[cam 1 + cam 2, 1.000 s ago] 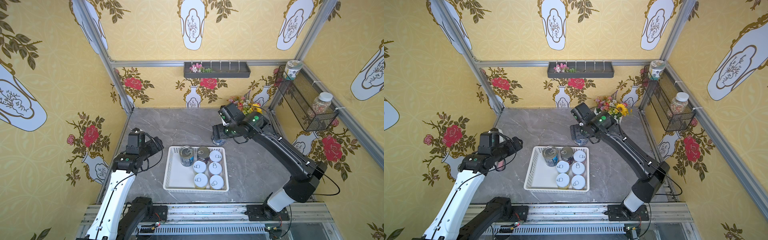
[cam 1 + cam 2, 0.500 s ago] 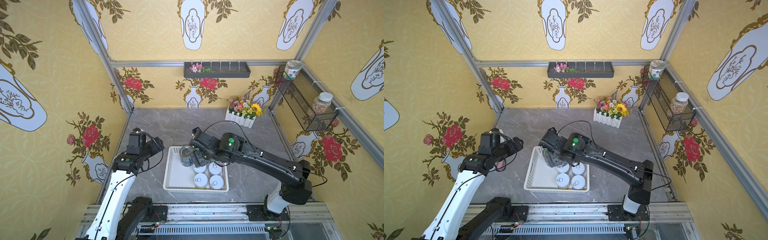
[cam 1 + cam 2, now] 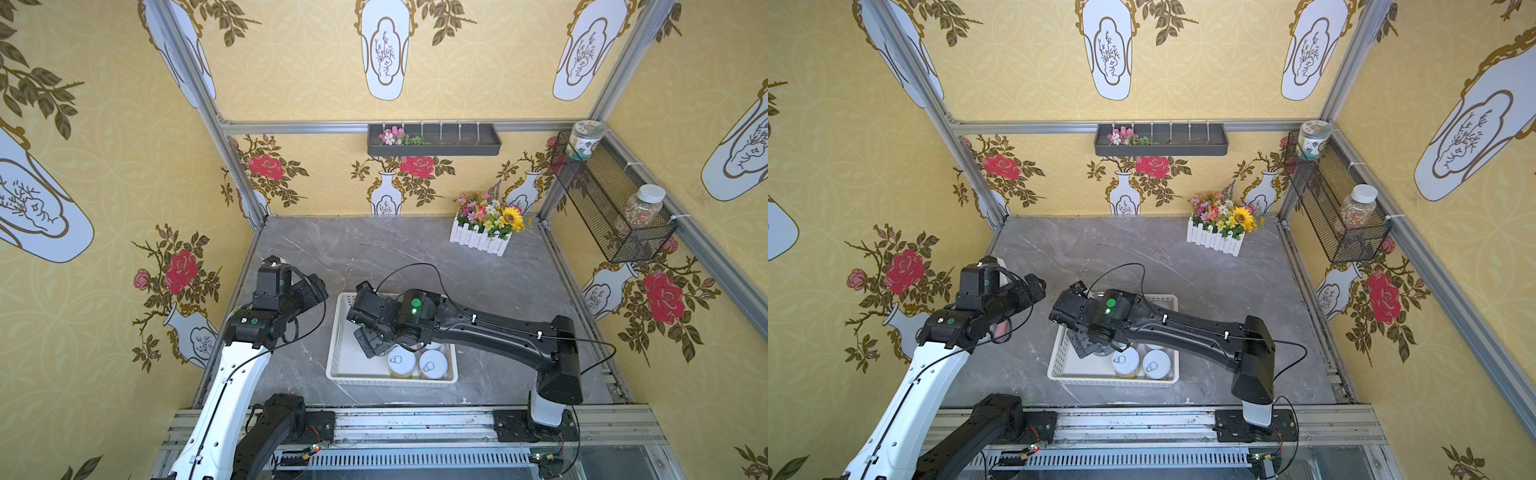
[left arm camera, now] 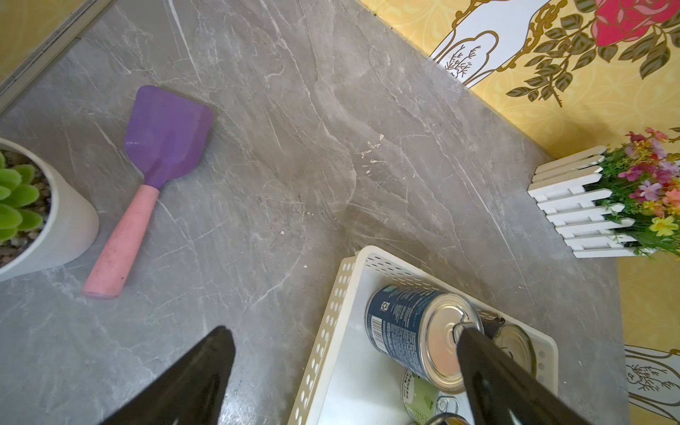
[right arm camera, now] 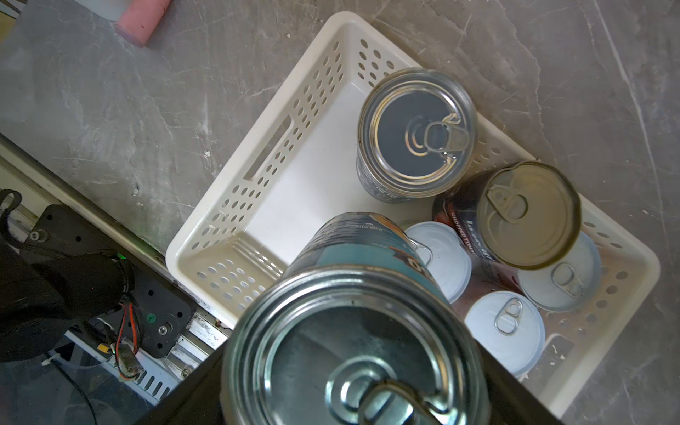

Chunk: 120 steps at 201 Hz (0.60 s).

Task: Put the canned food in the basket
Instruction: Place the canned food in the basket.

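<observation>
Gripping a tall can (image 5: 353, 250) with a dark blue label and a bare metal pull-tab top, the right gripper (image 3: 368, 343) has its two black fingers (image 5: 515, 397) pressed against opposite sides of the can, which stands upright between them. Directly beneath this gripper lies the white perforated basket (image 5: 312, 95), and the held can hangs over the part of its floor beside the cans already inside; whether its base touches that floor is hidden. Just past the gripper's fingertips stands another tall blue-labelled can (image 5: 415, 132), and next to that a tall can with a dark red label (image 5: 530, 213). Close under the held can, three short cans show white lids (image 5: 504, 331), one of them partly covered by the held can's body. In both top views the right arm reaches across the basket and covers most of it, leaving two white lids (image 3: 401, 361) in sight on the near side. Away from the basket, the left gripper (image 4: 344, 331) hovers above the grey table (image 4: 331, 147) with its jaws spread wide and nothing between them. Ahead of its fingertips lie a purple spatula with a pink handle (image 4: 165, 140), a white pot with a green succulent (image 4: 70, 228) and a white picket planter of flowers (image 4: 581, 206)
</observation>
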Motion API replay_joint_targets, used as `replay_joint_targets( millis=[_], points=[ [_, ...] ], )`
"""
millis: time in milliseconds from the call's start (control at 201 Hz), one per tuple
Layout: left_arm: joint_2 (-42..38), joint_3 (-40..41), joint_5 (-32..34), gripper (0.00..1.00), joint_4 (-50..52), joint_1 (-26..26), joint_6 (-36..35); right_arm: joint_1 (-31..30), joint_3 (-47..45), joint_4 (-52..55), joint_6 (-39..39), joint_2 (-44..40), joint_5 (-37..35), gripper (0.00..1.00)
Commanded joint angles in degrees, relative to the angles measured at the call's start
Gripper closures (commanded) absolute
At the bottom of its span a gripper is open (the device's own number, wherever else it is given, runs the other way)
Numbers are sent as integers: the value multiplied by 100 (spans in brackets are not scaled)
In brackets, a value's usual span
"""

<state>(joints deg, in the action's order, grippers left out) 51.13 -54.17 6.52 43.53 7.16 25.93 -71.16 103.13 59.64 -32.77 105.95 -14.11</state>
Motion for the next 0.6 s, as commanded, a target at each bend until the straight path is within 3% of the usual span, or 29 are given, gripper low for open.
replay_joint_targets(
  millis=[0,593],
  points=[
    [-15,30,41,0,-20,16,7,-12,74,-486,-47,136,-75,25],
    [-7,33,25,0,-20,22,0,-12,-28,-700,-24,844,119,25]
  ],
)
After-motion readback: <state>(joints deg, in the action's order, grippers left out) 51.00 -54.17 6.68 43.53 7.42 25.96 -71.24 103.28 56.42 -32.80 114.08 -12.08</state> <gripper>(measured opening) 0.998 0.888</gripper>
